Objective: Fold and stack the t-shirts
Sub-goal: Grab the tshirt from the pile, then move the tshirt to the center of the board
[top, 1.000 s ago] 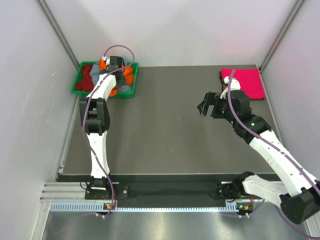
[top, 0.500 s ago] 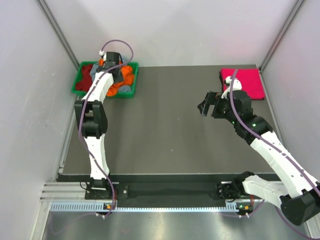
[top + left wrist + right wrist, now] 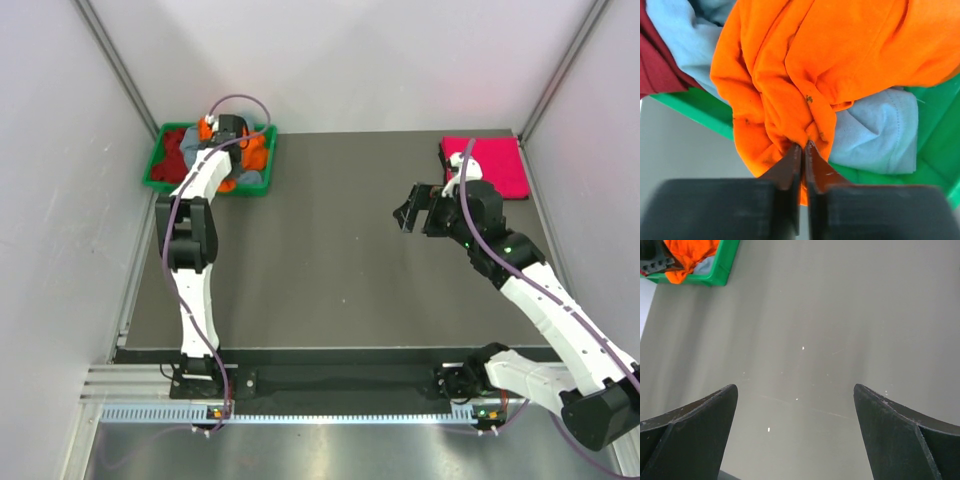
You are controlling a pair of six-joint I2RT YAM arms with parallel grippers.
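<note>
A crumpled bright orange t-shirt (image 3: 840, 55) lies on top of the pile in the green tray (image 3: 156, 172) at the far left. My left gripper (image 3: 804, 145) is shut on a fold of it at the tray's near rim, and from above this gripper (image 3: 228, 128) sits over the tray. A grey-blue t-shirt (image 3: 875, 135) and a dark red t-shirt (image 3: 655, 70) lie under and beside the orange one. At the far right corner a magenta pink t-shirt (image 3: 488, 165) lies folded flat. My right gripper (image 3: 795, 387) hangs open over bare table, holding nothing, right of centre (image 3: 405, 215).
The dark table (image 3: 320, 250) is walled by white panels on the left, back and right. The tray with the orange shirt shows at the top left corner of the right wrist view (image 3: 720, 270). The left arm's cable loops above the tray.
The left gripper has gone from open to shut, pinching the orange t-shirt, and shifted slightly over the tray. The right arm has stayed where it was.
</note>
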